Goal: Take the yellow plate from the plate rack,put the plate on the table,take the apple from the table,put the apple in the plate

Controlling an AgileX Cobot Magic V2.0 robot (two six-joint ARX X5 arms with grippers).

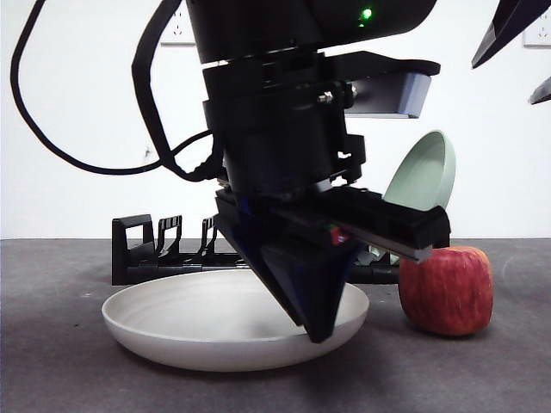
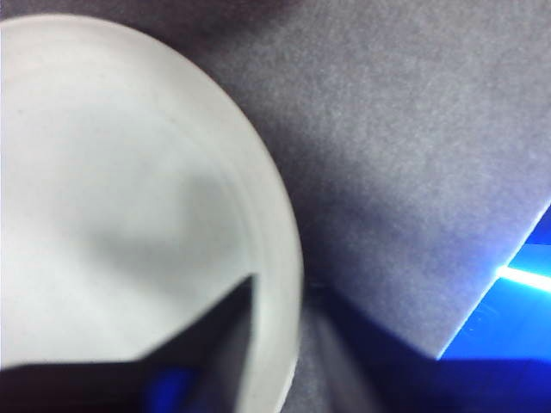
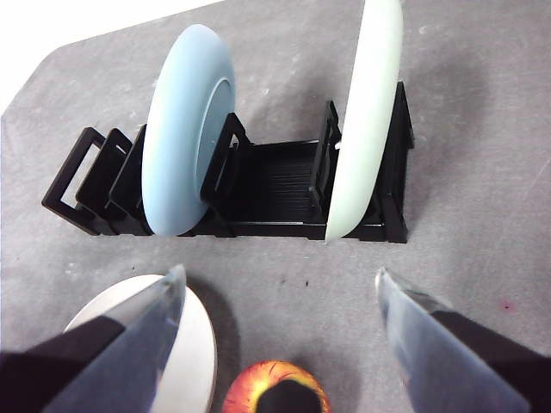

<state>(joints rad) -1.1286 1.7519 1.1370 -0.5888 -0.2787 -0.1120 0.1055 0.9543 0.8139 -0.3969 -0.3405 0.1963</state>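
Note:
The yellow plate (image 1: pixel 198 318) lies flat on the table (image 1: pixel 69 379) in front of the plate rack (image 1: pixel 142 249). My left gripper (image 1: pixel 317 331) comes down from above onto the plate's right rim. In the left wrist view the plate (image 2: pixel 112 172) fills the left half of the frame, and my left gripper (image 2: pixel 284 288) is opening at its rim, one jaw inside and one outside. The apple (image 1: pixel 446 291) stands on the table just right of the plate. My right gripper (image 3: pixel 280 275) is open and empty, high above the apple (image 3: pixel 275 383) and the plate's edge (image 3: pixel 194 361).
The rack (image 3: pixel 275 185) holds a blue plate (image 3: pixel 185 129) and a pale green plate (image 3: pixel 370 112), both upright; the green plate (image 1: pixel 422 176) shows behind the left arm. The right arm shows as black tips (image 1: pixel 508 30) at the top right corner.

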